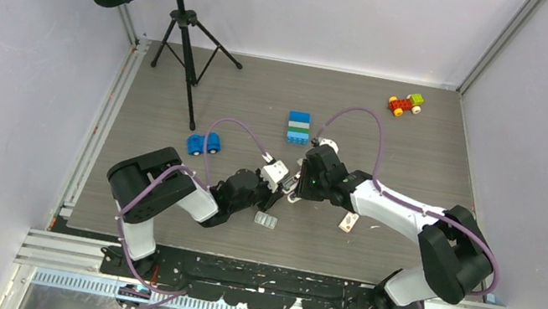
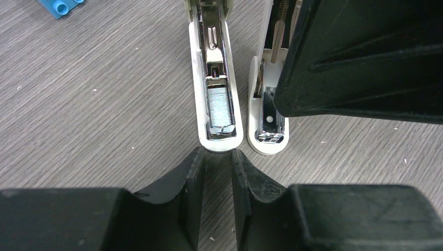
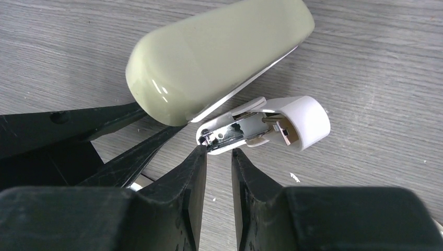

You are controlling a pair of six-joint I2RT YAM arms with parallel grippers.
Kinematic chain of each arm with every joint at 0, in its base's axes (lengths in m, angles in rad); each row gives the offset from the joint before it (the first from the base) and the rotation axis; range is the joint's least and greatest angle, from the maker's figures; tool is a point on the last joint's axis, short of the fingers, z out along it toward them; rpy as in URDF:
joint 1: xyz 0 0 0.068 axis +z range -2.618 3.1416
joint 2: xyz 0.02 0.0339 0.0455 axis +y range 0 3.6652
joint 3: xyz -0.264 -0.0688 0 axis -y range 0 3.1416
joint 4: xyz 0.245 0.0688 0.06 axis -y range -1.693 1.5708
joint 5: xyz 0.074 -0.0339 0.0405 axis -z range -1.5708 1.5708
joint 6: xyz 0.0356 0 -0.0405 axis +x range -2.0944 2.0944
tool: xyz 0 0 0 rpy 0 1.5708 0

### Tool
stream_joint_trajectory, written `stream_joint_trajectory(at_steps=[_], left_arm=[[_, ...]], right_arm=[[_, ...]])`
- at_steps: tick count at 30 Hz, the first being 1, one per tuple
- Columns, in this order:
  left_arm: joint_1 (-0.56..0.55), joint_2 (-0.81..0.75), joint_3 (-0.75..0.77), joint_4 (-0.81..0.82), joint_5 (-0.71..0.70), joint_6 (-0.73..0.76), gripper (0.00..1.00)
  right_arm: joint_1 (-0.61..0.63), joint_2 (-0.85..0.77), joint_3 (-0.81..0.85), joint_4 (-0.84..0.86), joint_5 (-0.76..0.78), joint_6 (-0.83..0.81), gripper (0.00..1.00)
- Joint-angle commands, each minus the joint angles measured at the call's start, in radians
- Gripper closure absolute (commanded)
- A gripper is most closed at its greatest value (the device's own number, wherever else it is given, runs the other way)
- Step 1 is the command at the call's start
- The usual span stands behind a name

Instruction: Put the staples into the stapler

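Observation:
The stapler (image 2: 215, 78) lies swung open on the table between my two grippers, its two halves side by side. The staples (image 2: 219, 107), a silvery-grey strip, sit in the white half's metal channel. The other half (image 2: 267, 123) lies right of it. In the right wrist view the beige-grey top (image 3: 219, 57) lies over a white, metal-lined part (image 3: 261, 128). My left gripper (image 2: 218, 157) is slightly open and empty, tips at the channel's near end. My right gripper (image 3: 218, 152) is slightly open and empty, tips at the metal end. From above both meet at the stapler (image 1: 292, 194).
A small white red-marked box (image 1: 348, 222) lies right of the grippers, a small clear piece (image 1: 266, 220) just in front. A blue toy car (image 1: 204, 143), a blue-green block stack (image 1: 298, 127) and a red-yellow toy (image 1: 405, 104) lie farther back. A music stand (image 1: 184, 20) stands back left.

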Motion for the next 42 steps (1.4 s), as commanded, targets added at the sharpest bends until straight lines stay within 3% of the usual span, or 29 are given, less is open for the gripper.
stream_joint_trajectory(at_steps=[1,12,18,22,25,30,37,42], left_arm=[[0.005,-0.004,0.007,0.053,-0.028,0.001,0.73],[0.005,-0.023,0.0,0.052,-0.042,-0.003,0.7],[0.005,-0.092,-0.005,-0.013,-0.043,-0.016,0.56],[0.005,-0.192,0.036,-0.203,-0.048,-0.043,0.34],[0.005,-0.254,0.11,-0.423,-0.067,-0.067,0.25],[0.005,-0.275,0.268,-0.709,-0.104,-0.077,0.14],[0.005,-0.162,0.487,-0.975,-0.127,-0.071,0.14],[0.005,-0.087,0.576,-1.068,-0.125,-0.071,0.24]], right_arm=[[0.013,-0.053,0.022,-0.02,0.013,0.024,0.71],[0.013,-0.226,0.136,-0.169,0.099,-0.025,0.62],[0.013,-0.284,0.144,-0.227,0.153,-0.031,0.58],[0.013,-0.342,0.138,-0.282,0.202,-0.035,0.54],[0.013,-0.401,0.131,-0.326,0.248,-0.043,0.5],[0.013,-0.495,0.132,-0.43,0.336,-0.047,0.31],[0.013,-0.678,0.162,-0.591,0.455,-0.035,0.16],[0.013,-0.786,0.202,-0.692,0.549,-0.035,0.11]])
